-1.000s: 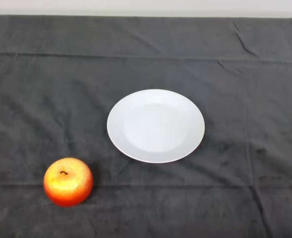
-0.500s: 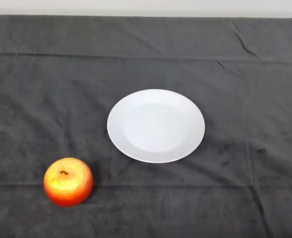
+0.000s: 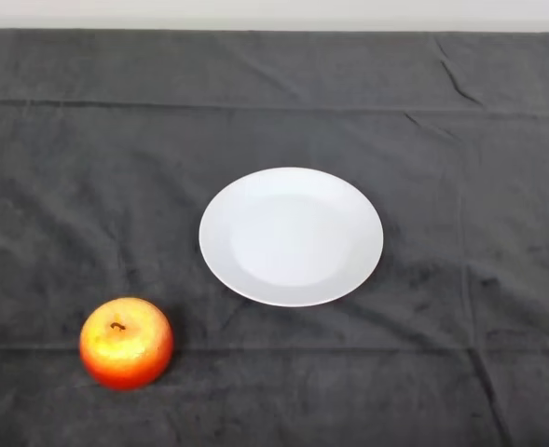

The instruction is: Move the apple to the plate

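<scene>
A red and yellow apple [image 3: 126, 342] stands upright on the dark cloth at the lower left, its stem pointing up. A round white plate [image 3: 291, 237] lies near the middle of the table, up and to the right of the apple, with a gap of cloth between them. Nothing lies on the plate.
The dark grey cloth [image 3: 479, 158] covers the whole table, with creases across it. The table's far edge [image 3: 274, 30] runs along the top against a pale wall.
</scene>
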Controlling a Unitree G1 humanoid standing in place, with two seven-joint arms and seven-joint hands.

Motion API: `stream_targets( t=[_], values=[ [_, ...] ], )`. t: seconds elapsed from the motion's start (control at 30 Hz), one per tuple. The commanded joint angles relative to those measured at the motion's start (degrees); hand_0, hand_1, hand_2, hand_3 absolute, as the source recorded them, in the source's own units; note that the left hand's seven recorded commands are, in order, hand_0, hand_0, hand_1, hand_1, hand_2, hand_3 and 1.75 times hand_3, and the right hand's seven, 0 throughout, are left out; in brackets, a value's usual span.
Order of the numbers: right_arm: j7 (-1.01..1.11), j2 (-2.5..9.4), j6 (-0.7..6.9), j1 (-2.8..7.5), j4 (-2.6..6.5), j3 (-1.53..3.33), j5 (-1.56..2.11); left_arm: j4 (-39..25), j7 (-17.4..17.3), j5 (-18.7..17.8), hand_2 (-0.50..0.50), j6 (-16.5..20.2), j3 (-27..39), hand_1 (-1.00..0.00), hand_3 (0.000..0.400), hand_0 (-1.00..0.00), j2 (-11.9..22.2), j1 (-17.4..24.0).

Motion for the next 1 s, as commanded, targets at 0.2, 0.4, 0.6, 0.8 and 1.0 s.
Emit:
stream_targets(
  t=[0.2, 0.4, 0.6, 0.8, 1.0],
  values=[
    [-0.13, 0.08, -0.01, 0.23, 0.55, -0.86, 0.04, -10.04, 2.41, 5.62, 0.00, 4.71, -5.65, 0.00, 0.000, 0.00, -2.76, 2.99],
    [-0.29, 0.18, -0.01, 0.32, 0.29, -0.84, 0.05, -14.34, 2.36, 7.83, 0.00, 7.88, -8.92, 0.00, 0.000, 0.00, -3.91, 4.23],
    [-0.42, 0.26, 0.00, 0.40, 0.05, -0.83, 0.06, -17.38, 2.40, 9.64, 0.00, 10.42, -12.19, 0.00, 0.000, 0.00, -4.82, 5.10],
    [-0.54, 0.34, 0.01, 0.47, -0.14, -0.82, 0.09, -18.88, 3.10, 11.86, 0.00, 12.13, -16.22, 0.00, 0.000, 0.00, -5.87, 5.29],
    [-0.65, 0.39, 0.03, 0.53, -0.30, -0.81, 0.12, -18.98, 3.14, 12.81, 0.00, 12.96, -19.51, 0.00, 0.000, 0.00, -5.98, 5.11]
  ],
)
